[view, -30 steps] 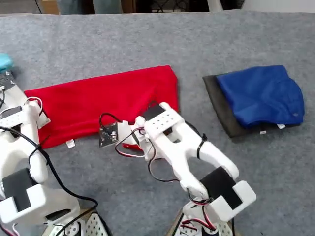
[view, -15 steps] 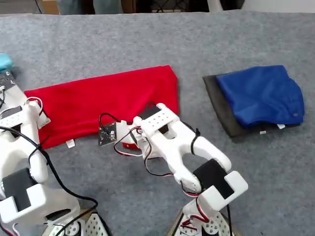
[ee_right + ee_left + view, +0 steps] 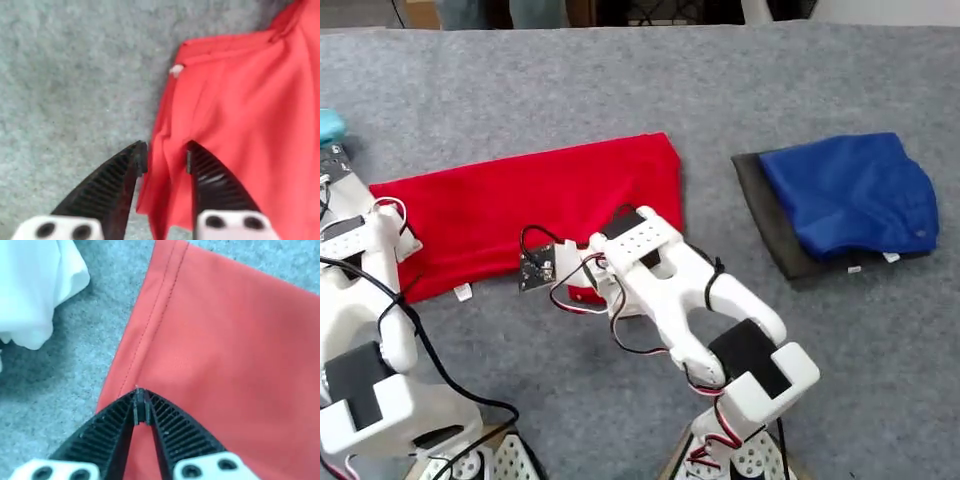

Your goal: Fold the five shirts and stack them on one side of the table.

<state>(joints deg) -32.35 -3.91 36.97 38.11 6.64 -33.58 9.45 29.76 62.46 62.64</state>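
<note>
Two shirts stacked, red shirt (image 3: 530,205) mid-fold.
Blue shirt (image 3: 850,190) lies folded on a dark shirt (image 3: 765,215) at the table's right. Red shirt lies left of centre, folded lengthwise only. Left gripper (image 3: 140,407) is pressed together at its hem, catch uncertain. Right gripper (image 3: 164,155) is spread astride its near edge. White tag (image 3: 462,292): nothing legible.

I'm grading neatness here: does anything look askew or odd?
Yes. The blue shirt sits skewed on the dark shirt, whose edge sticks out on one side. The red shirt is rumpled at its near edge, where the open right pincer straddles a raised fold.
</note>
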